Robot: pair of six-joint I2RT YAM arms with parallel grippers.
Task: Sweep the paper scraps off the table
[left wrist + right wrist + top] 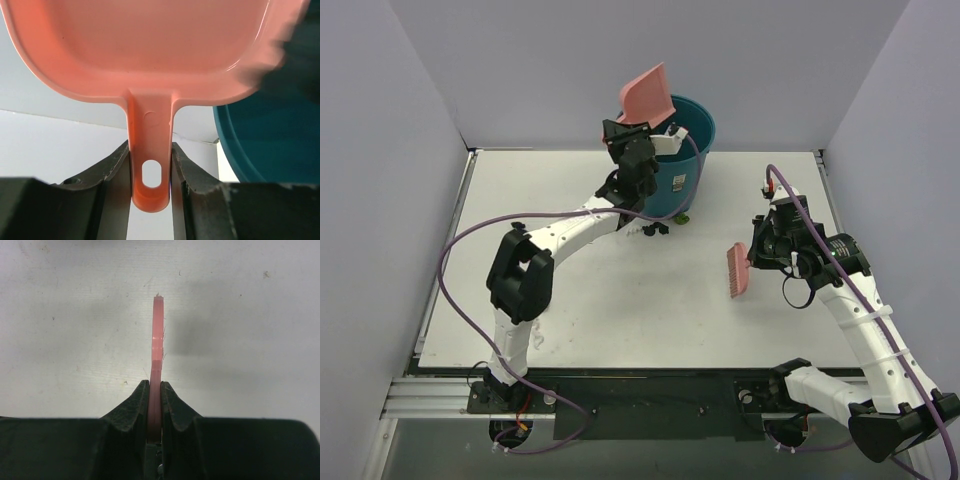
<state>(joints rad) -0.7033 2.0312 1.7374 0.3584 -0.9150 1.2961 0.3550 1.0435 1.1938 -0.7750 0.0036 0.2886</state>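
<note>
My left gripper (640,128) is shut on the handle of the pink dustpan (648,93) and holds it tilted above the teal bucket (692,140) at the back of the table (570,300). In the left wrist view the handle (150,170) sits clamped between both fingers, and the pan (150,50) fills the top. My right gripper (757,255) is shut on the pink brush (738,270), held over the table's right middle. The brush shows edge-on in the right wrist view (157,340). A few black and green paper scraps (658,228) lie by the bucket's base.
The teal bucket also shows at the right of the left wrist view (270,130). Grey walls close in the table at the back and both sides. Purple cables loop from both arms over the table.
</note>
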